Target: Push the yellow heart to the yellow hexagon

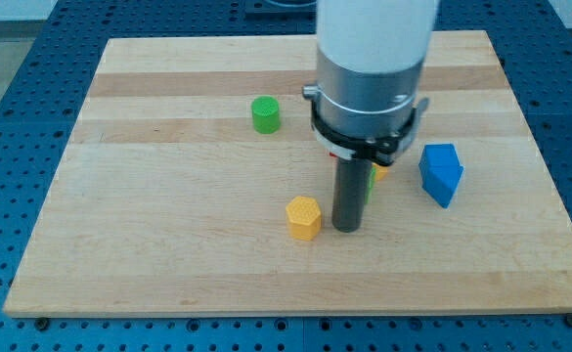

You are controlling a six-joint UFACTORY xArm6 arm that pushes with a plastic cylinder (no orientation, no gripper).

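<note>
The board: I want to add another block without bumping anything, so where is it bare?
Bare: the view's left, beyond the green cylinder and yellow hexagon, and the bottom strip. Crowded: mid-right, where my tip stands beside the hexagon, near the blue block.

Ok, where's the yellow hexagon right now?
The yellow hexagon sits just below the board's centre in the camera view, immediately to the view's left of my tip, with the green cylinder farther up.

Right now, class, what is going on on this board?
A robot arm with a dark rod is sliding blocks on a wooden board. My tip stands just to the view's right of the yellow hexagon, a small gap between them. A bit of yellow, probably the yellow heart, peeks out behind the rod, mostly hidden. A green cylinder and a blue block sit apart.
</note>
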